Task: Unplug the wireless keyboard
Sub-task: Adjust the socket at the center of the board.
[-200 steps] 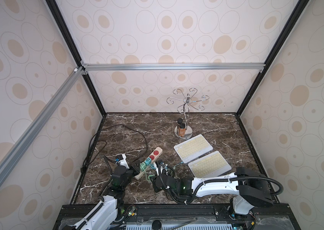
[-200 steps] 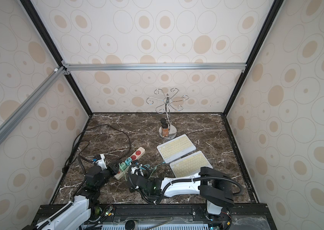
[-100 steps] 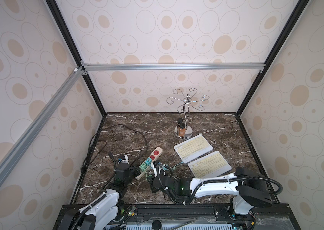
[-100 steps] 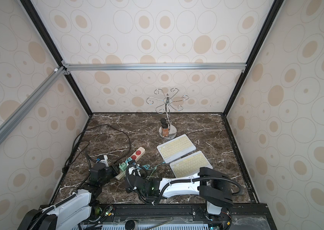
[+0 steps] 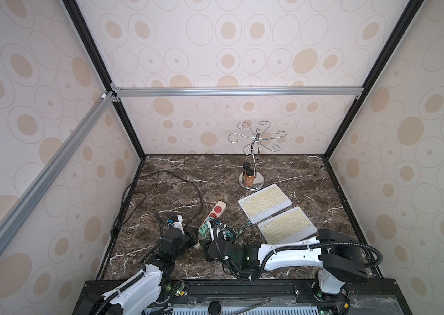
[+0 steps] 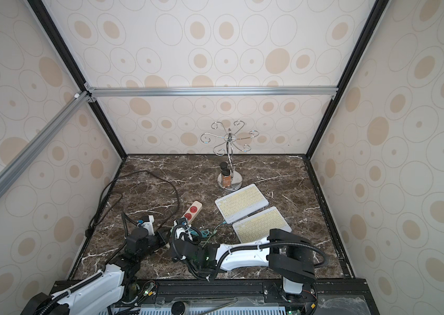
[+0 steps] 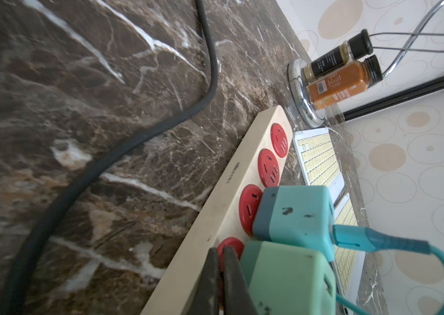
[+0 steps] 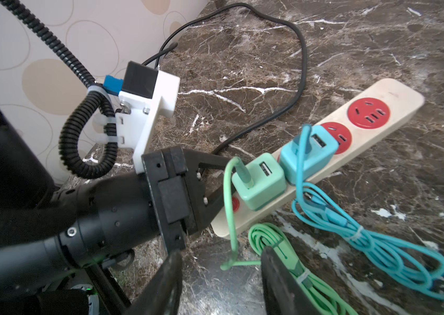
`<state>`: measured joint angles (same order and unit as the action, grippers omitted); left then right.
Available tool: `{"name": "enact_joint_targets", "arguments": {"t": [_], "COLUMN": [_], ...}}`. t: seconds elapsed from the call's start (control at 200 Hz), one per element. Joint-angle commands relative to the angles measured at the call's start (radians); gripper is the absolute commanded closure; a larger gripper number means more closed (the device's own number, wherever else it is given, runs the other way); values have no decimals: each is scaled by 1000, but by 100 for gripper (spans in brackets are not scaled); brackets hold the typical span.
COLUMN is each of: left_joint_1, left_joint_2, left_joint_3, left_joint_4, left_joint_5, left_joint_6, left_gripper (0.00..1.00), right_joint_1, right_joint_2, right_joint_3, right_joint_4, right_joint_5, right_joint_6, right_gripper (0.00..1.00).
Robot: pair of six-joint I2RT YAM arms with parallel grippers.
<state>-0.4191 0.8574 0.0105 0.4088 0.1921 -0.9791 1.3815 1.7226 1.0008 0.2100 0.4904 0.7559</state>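
Two white wireless keyboards (image 5: 264, 203) (image 5: 287, 225) lie side by side at the right. A cream power strip (image 5: 216, 211) with red sockets carries a green charger (image 8: 259, 181) and a blue charger (image 8: 308, 155), each with a cable plugged in. My left gripper (image 7: 222, 249) is shut, its tips resting on the strip's top right beside the green charger (image 7: 286, 275), with nothing visibly between them. My right gripper (image 8: 221, 261) is open, hanging over the thin green cable (image 8: 229, 218) near the strip's near end. I cannot tell which keyboard each cable serves.
A coiled green cable bundle (image 8: 283, 253) and a blue one (image 8: 379, 245) lie by the strip. The strip's black cord (image 5: 177, 185) loops across the left of the marble table. A chrome stand (image 5: 252, 152) with two spice bottles (image 5: 248, 176) stands behind the keyboards.
My left gripper has closed and settled onto the near end of the strip. My right gripper has opened wider beside it.
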Motion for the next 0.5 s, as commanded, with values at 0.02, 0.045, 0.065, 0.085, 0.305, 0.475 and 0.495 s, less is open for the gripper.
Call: {"name": "enact_joint_targets", "arguments": {"t": [0.02,0.045,0.065,0.085,0.305,0.475,0.495], "left_joint_1": [-93,-107,-122,-134,-199,-197,-196], "left_joint_2": [37,44,49,54,95,-16,-36], "left_joint_3": [-6,5,14,19,69,145,155], "left_joint_4": [32,29,27,27,-1,-236,-265], "left_joint_5": [54,42,32,23,-58,-199,-221], "left_joint_6": [-84,-85,-88,-93,-89,0,11], "left_gripper": [93,93,93,93,95,82,80], "right_joint_1": [-33,-38,-41,-41,-43,-54,-56], "right_joint_2": [24,23,21,17,-24,0,6], "right_joint_3": [13,12,10,7,-12,-12,-8], "right_joint_4": [-18,-25,-30,-35,-127,-115,-117], "right_joint_5": [4,9,17,28,126,73,68], "right_joint_6": [34,37,37,36,71,101,108], "right_gripper": [51,51,51,51,47,42,42]}}
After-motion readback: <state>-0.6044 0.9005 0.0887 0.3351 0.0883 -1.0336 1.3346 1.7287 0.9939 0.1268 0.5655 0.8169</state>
